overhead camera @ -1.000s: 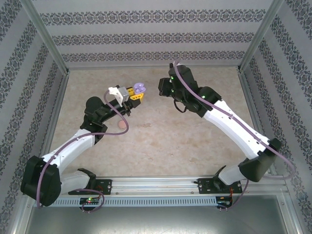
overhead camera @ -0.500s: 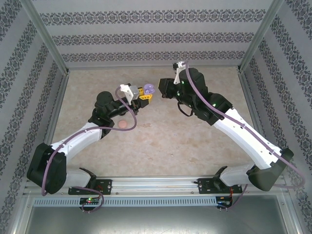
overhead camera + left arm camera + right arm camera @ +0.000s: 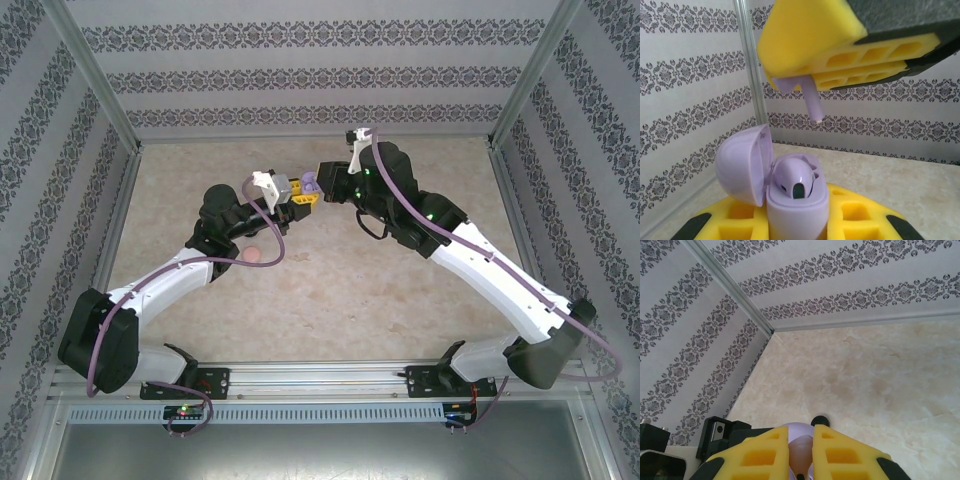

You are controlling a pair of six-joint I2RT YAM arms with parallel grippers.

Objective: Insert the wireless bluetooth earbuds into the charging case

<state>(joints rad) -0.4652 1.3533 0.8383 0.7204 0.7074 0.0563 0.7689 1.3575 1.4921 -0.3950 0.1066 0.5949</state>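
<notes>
okay, mid-air work here. my left claw (image 3: 797, 216) is clamped shut on the purple charging case (image 3: 799, 202), holding it upright above the desk (image 3: 880, 375). the lid (image 3: 742, 162) is swung open to the left in the left wrist view. one bud, the seated earbud (image 3: 796, 181), is down in the case.

my right claw (image 3: 800, 445) is pinched on the second earbud (image 3: 812, 102), also purple. it hangs just above the open case with its stem pointing down, and it's clear of the rim, touching nothing. from the top camera the two claws sit nearly tip to tip over the far middle of the desk. a small pinkish round thing (image 3: 252, 257) lies on the desk by the left arm, well apart from all this.

so i'd call this the insertion step for the second bud of the purple pair: the approach looks about done, the drop isn't. next i need the stem lined up over the free well beside the seated earbud. i can't make that well out from here. then it's a straight, slow descent with the left side holding dead steady, and i let go only once the bud is home. the risk i see is the stem snagging the rim or nudging the seated one.

no brand, label or lettering i can read on the case or the buds.
</notes>
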